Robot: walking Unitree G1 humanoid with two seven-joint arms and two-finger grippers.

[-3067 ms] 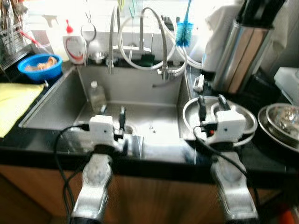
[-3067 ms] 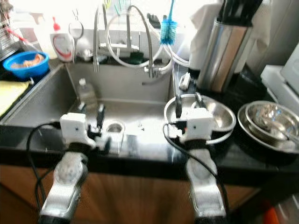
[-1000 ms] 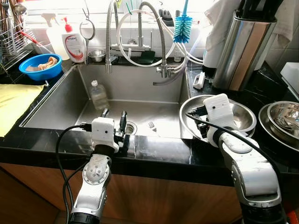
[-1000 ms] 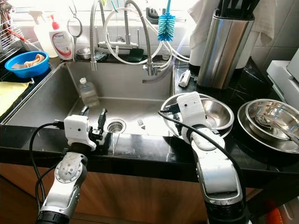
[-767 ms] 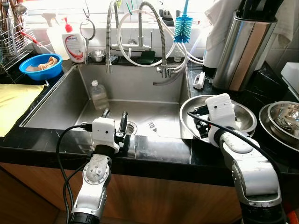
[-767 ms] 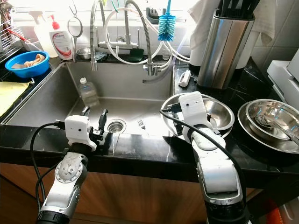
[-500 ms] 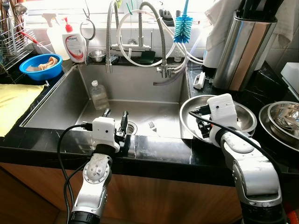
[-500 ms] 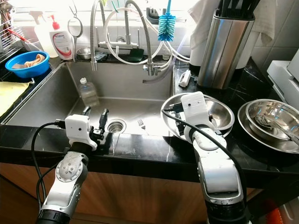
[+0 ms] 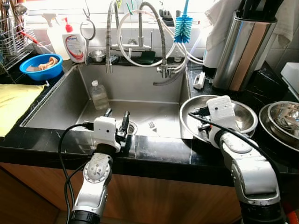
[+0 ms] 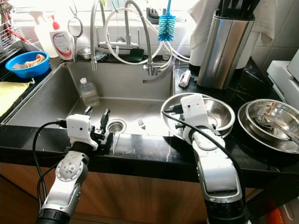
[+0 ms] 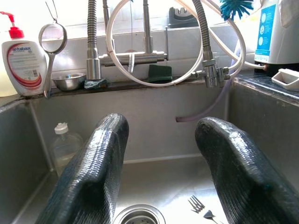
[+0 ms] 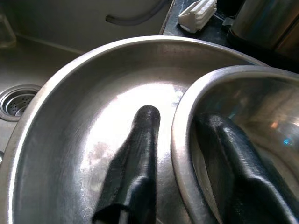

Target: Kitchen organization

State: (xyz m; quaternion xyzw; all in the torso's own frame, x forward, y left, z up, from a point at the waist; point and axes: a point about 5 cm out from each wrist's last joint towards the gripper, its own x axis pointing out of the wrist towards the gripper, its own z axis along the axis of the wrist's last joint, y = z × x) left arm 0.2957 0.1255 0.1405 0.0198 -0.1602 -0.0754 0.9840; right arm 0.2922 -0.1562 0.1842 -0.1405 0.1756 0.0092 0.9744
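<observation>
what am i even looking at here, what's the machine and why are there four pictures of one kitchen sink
It is a two-armed robot at a kitchen counter. Two pictures come from its head, looking down; two come from cameras on its wrists, looking along each claw's black fingers. The left claw hovers open at the sink's front edge; a clear bottle and a fork lie inside. The right claw straddles the rim of a small steel bowl nested in a wider steel bowl on the counter, one finger inside, one outside. More steel bowls sit further right.

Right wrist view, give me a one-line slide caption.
Right gripper straddles the rim of a steel bowl nested in a larger one.
</observation>
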